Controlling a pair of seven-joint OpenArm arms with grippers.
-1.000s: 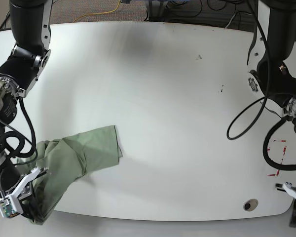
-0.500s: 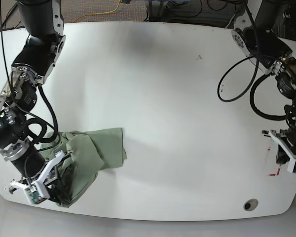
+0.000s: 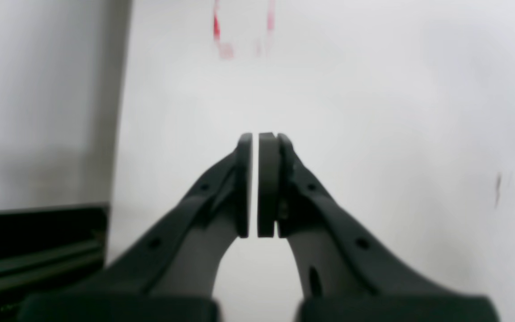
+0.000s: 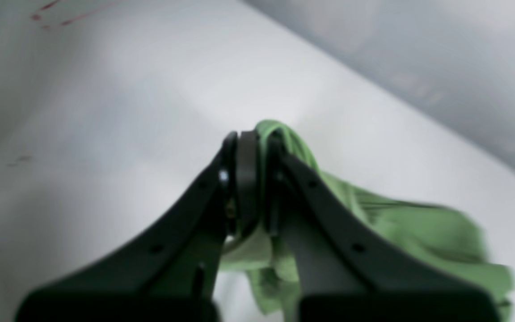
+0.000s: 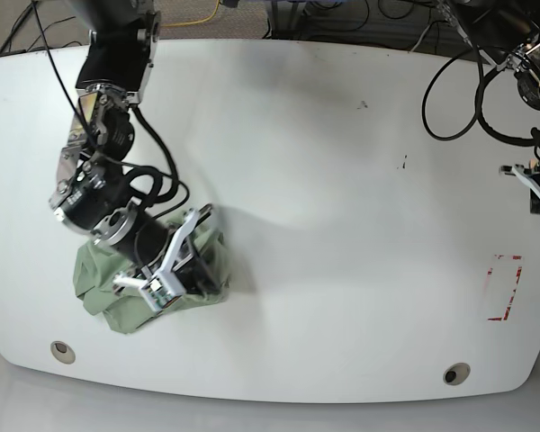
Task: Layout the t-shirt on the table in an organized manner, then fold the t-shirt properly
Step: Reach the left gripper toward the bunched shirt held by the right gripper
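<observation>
— Jaws first: how do they stand on the right gripper (image 4: 251, 147)?

— Pinched together on a fold of the pale sage-green soft-fabric shirt (image 4: 373, 223). From the right wrist camera a thin loop of green cloth arches over the tips, squeezed between the two dark pads, and the rest of the garment spills out to the right of the jaws in loose, rumpled folds.

— And on the other arm?

— On the left gripper (image 3: 257, 183) the black, flat-faced pads stand nearly together, with only a thin bright slit between them and nothing in it. Below them is bare tabletop.

— Where does the shirt lie on the large glossy white table with curved edges (image 5: 324, 180)?

— Taking the red tape rectangle (image 5: 506, 288) as the mark: the shirt (image 5: 94, 274) is bunched in a crumpled heap well away from it, at the opposite end of the table, close to the front edge. One round grey grommet hole (image 5: 60, 348) sits just in front of the heap; a second (image 5: 456, 373) lies near the red tape. The right gripper (image 5: 193, 247) is down in the heap, its white-edged fingers buried among the folds.

— Texture?

— Matte, limp cloth, thickly creased, against a slick surface that throws back soft light. The gripper fingers are smooth dark plastic, tapering in curved arms toward flat pads. The left arm hangs at the tape end of the table, beyond the red mark from the shirt
</observation>
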